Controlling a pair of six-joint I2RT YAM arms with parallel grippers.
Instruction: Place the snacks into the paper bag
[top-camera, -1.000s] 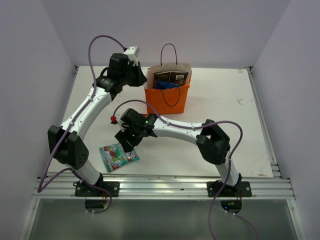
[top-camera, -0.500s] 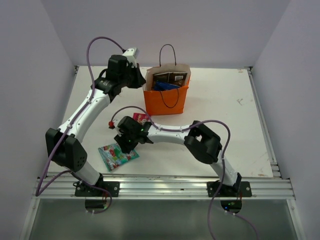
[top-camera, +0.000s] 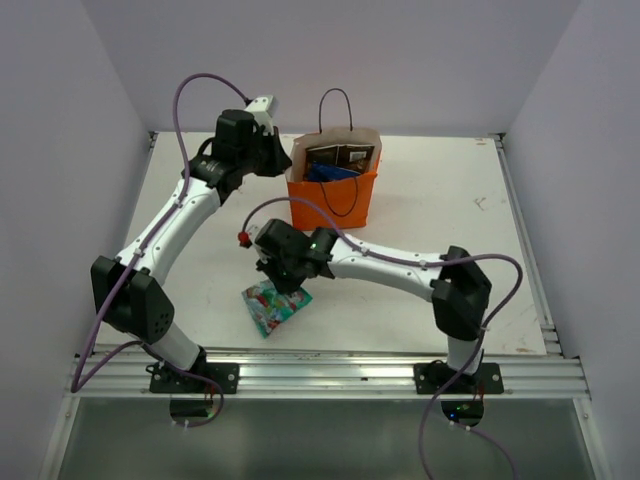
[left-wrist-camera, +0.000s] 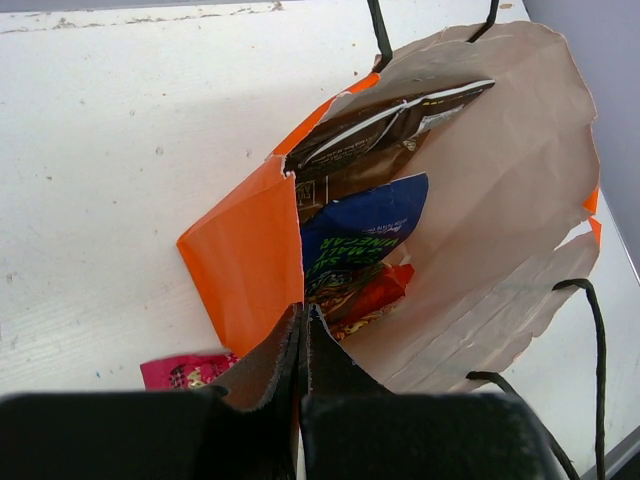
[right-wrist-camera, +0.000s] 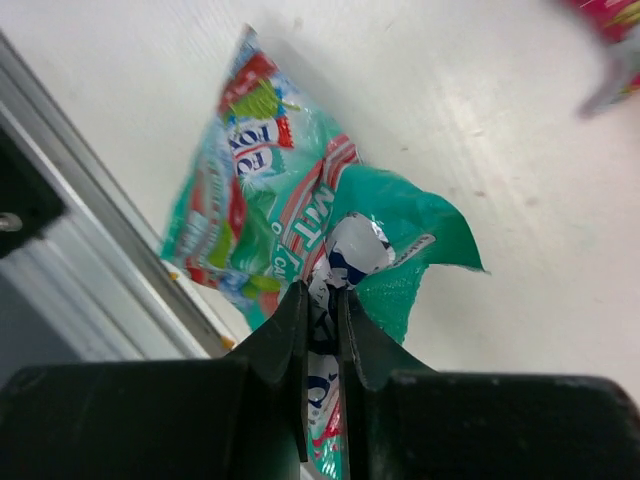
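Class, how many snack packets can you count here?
5. Inside the orange paper bag: dark brown foil packet, blue packet, red-orange packet. Beside it on the table: small pink-red packet. Pinched in the right fingers: teal-green packet. More may be hidden inside.

Glossy, crinkled foil on the teal-green packet (right-wrist-camera: 300, 200) — matt, creased paper bag (left-wrist-camera: 245, 260).

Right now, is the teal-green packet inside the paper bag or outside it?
Outside. The right gripper is shut on the teal-green packet near the front edge of the table, well apart from the paper bag.
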